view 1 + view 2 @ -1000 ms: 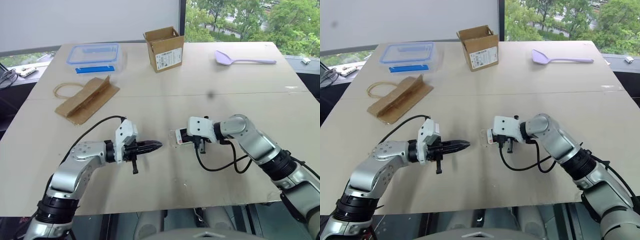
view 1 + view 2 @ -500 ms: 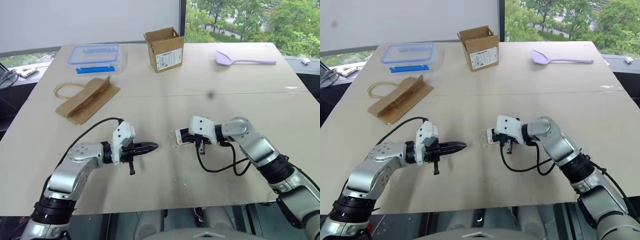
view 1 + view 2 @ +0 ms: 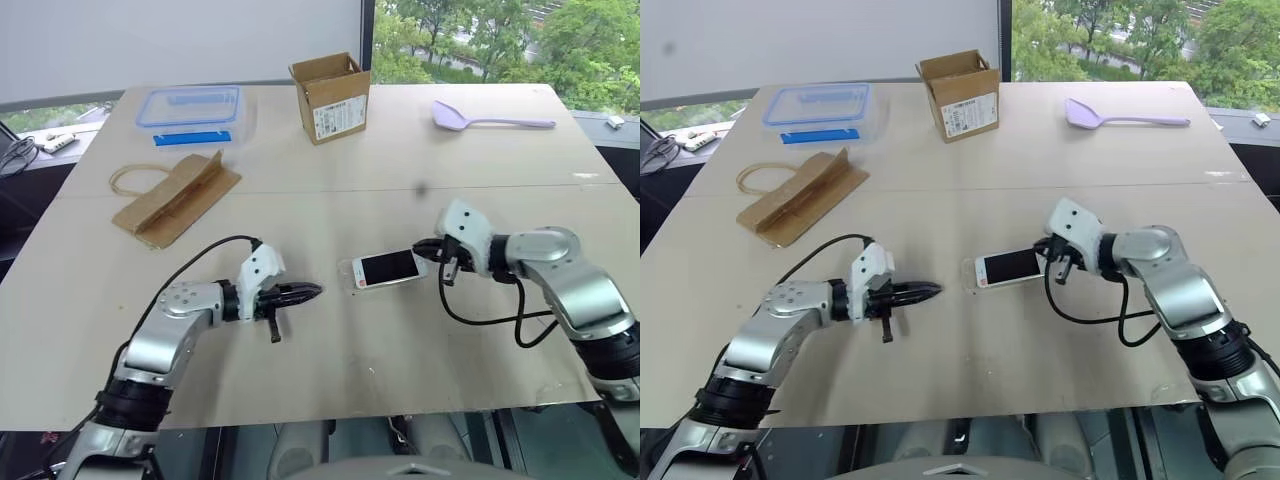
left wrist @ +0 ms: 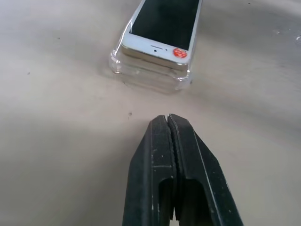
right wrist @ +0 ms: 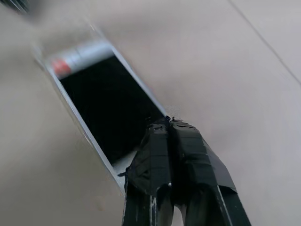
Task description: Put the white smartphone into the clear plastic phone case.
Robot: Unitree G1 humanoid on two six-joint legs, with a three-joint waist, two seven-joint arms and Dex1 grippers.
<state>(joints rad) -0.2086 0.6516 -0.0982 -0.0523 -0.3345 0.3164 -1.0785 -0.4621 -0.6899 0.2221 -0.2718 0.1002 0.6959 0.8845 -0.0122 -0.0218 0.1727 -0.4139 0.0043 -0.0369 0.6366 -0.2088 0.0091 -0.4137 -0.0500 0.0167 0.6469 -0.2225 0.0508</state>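
Observation:
The white smartphone [image 3: 388, 268] lies screen up in the middle of the table, on top of the clear plastic phone case [image 4: 150, 79]. In the left wrist view its end with the red-orange mark rides above the case's rim. My left gripper [image 3: 314, 292] is shut and empty, low over the table, pointing at that end from a short gap away. My right gripper [image 3: 418, 250] is shut and empty, its tips over the phone's opposite end [image 5: 108, 103]; I cannot tell if they touch it.
At the back stand an open cardboard box [image 3: 330, 95], a clear box with a blue-rimmed lid [image 3: 190, 110] and a purple spatula [image 3: 485, 118]. A folded brown paper bag [image 3: 172, 196] lies at the left. The table's front edge [image 3: 330, 415] runs close below both arms.
My right gripper has swung right and rolled, coming off the top of the phone and uncovering it; it now sits at the phone's right end. The left gripper has sunk slightly.

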